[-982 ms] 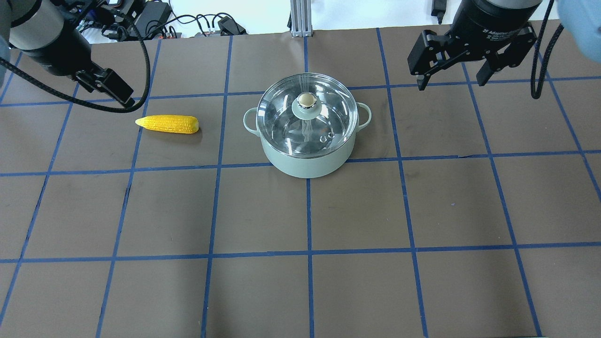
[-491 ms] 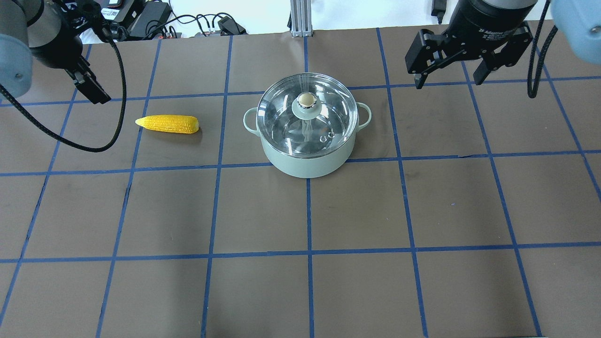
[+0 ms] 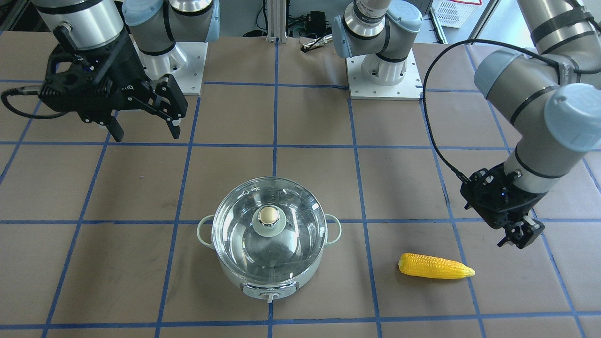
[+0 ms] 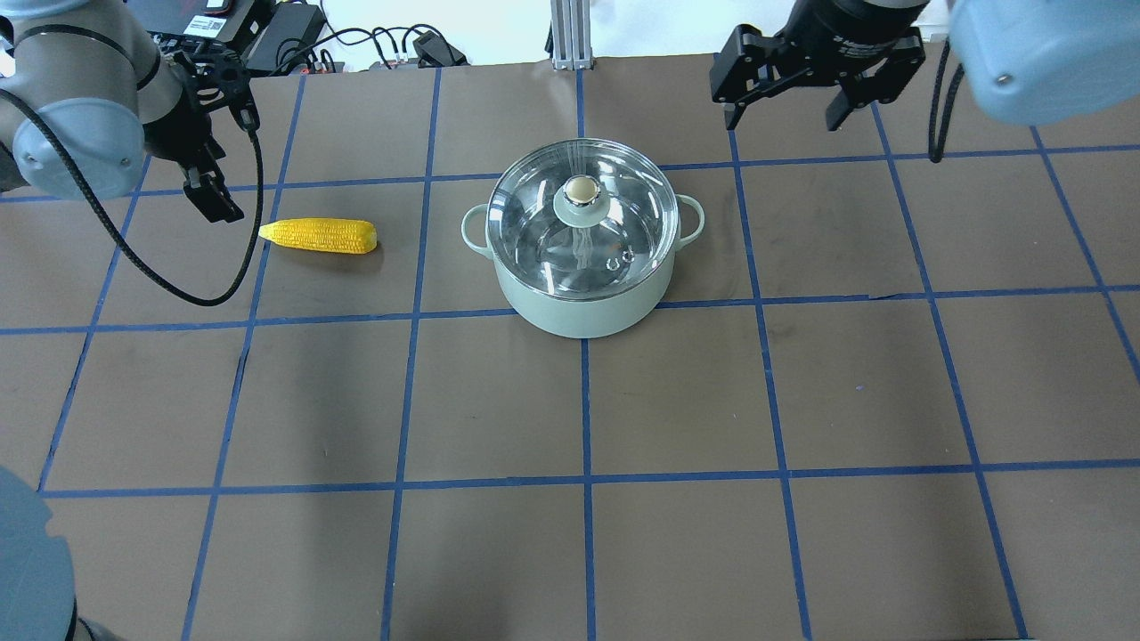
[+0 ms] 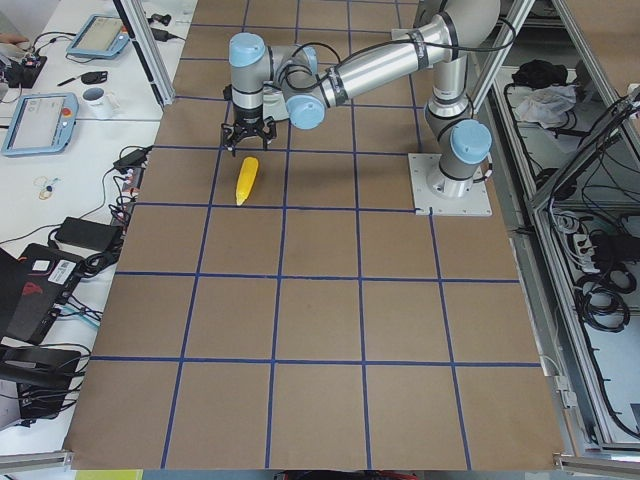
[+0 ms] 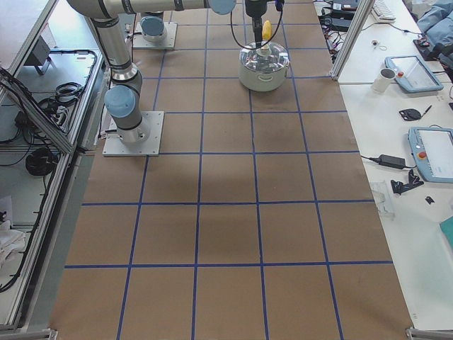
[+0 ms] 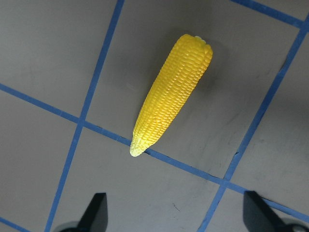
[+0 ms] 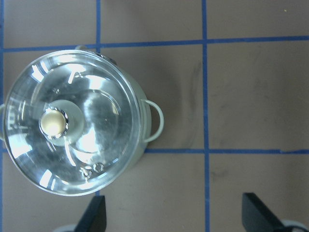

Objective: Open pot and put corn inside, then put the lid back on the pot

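Note:
The mint-green pot [image 4: 579, 307] stands at table centre with the glass lid [image 4: 614, 223] on it, beige knob cap [image 4: 580, 188] on top. It also shows in the front view [image 3: 268, 281] and the right wrist view [image 8: 140, 145]. The yellow corn [image 4: 321, 236] lies flat to the pot's left, apart from it, tapered end pointing left. My left gripper [image 4: 214, 200] hovers open just off the corn's tapered tip; the left wrist view shows the corn [image 7: 174, 94] ahead of the spread fingers. My right gripper [image 4: 784, 116] is open and empty, high behind the pot's right side.
Cables and power bricks [image 4: 294, 36] and an aluminium post [image 4: 565, 36] line the back edge. The two arm bases [image 3: 382, 75] stand behind the pot in the front view. Blue tape marks a grid on the brown tabletop [image 4: 677, 401].
My left gripper has swung down and toward the corn's tapered tip. My right gripper has moved left and toward the back, closer to the pot. Pot, lid and corn have not moved.

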{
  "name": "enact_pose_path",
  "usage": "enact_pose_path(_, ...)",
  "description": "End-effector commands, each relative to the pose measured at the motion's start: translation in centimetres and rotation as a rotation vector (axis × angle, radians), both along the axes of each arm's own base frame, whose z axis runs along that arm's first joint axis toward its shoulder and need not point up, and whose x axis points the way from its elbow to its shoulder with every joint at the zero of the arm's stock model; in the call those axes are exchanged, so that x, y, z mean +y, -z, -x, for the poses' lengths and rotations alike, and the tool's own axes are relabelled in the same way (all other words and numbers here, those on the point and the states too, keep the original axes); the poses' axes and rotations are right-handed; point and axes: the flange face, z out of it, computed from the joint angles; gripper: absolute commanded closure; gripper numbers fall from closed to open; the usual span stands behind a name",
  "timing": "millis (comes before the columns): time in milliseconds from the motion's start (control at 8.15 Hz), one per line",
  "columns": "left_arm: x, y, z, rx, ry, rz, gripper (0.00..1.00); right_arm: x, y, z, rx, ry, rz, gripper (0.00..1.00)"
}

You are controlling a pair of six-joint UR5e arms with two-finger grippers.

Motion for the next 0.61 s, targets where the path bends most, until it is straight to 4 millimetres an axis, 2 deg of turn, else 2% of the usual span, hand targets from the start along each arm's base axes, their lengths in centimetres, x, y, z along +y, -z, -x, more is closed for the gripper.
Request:
enact_pose_path(0, -2.9, 6.9, -0.5, 0.007, 0.188, -0.042, 0.00, -3.6, 5.0, -6.9, -0.059, 0.052, 0.047, 0.00)
enact_pose_path(245, -4.0, 10.2, 0.4, 0.120, 0.280, -0.031, 0.00, -5.0, 9.3, -12.8, -0.106, 0.109, 0.074, 0.00)
enact_pose_path(368, -3.9, 10.9, 0.5, 0.129, 0.283, -0.042, 0.00, -5.8, 12.0, -14.8, -0.117, 0.123, 0.075, 0.00)
enact_pose_path(491, -3.9, 11.3, 0.5, 0.130, 0.292, -0.050, 0.00, -6.2, 14.0, -16.0, -0.122, 0.113, 0.077, 0.00)
